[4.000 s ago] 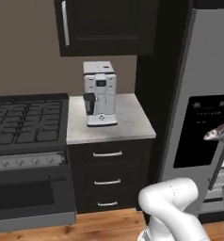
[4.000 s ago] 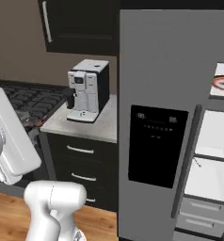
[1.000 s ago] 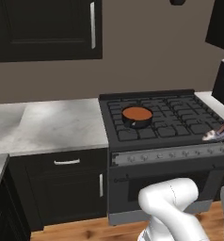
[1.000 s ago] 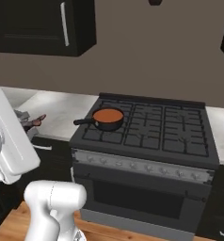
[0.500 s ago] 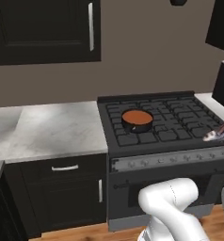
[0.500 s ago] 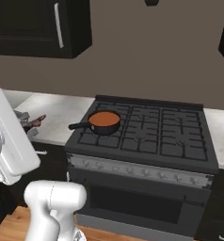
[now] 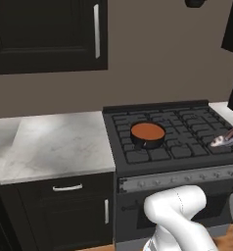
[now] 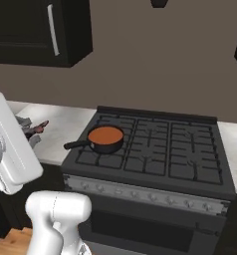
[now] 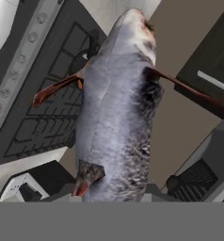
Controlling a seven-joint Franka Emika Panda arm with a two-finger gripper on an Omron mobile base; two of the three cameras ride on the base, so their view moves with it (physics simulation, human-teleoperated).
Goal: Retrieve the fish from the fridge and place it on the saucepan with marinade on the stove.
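Fish [image 9: 116, 108] clamped in gripper, jaws closed on it near the tail end at the bottom of hand view; grey body running straight out along the hand, head far, reddish fins out to both sides. Fingertips hidden behind the fish. Same fish [image 7: 226, 139] at right edge of left base view, held in air above right side of stove [image 7: 187, 147], well apart from saucepan. Fish fins [image 8: 33, 128] poking out beside the white arm in right base view, left of stove, over the counter [image 8: 56, 130]. Saucepan [image 8: 104, 140] on stove's left-hand grate, short handle pointing toward counter. Marinade [image 7: 148, 131] filling saucepan, flat orange-brown. Grey marble counter touching stove on its left; dark cabinet [image 7: 50, 34] above counter, drawer fronts below.
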